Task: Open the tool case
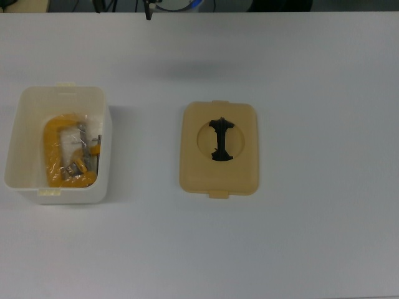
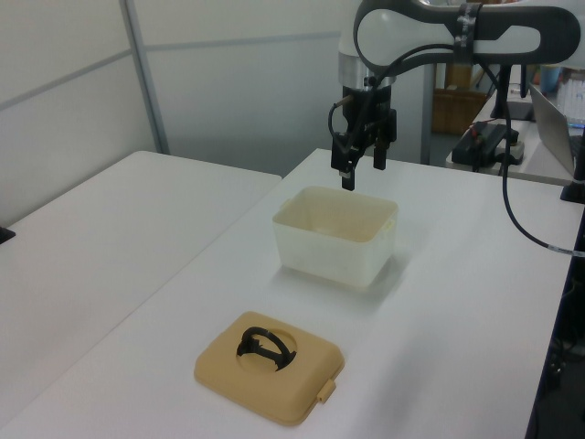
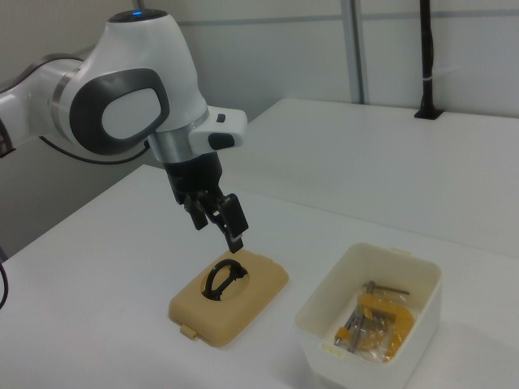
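The tool case stands open in two parts. Its white box [image 1: 62, 93] is at the top view's left, with a yellow clamp [image 1: 57, 156] and metal parts inside. The tan-yellow lid [image 1: 240, 168] lies flat on the table to the right of the box, apart from it, with the black handle [image 1: 220, 139] in its round recess. My gripper [image 2: 363, 172] hangs open and empty in the air, above and behind the box [image 2: 334, 247] in the left view. In the right view the gripper [image 3: 219, 228] is above the lid [image 3: 243, 304]. Only the two fingertips show at the top view's upper edge.
The white table [image 1: 312, 237] carries only the box and the lid. In the left view a second white table [image 2: 101, 229] adjoins on the left, and a black cable [image 2: 512, 229] hangs from the arm at the right.
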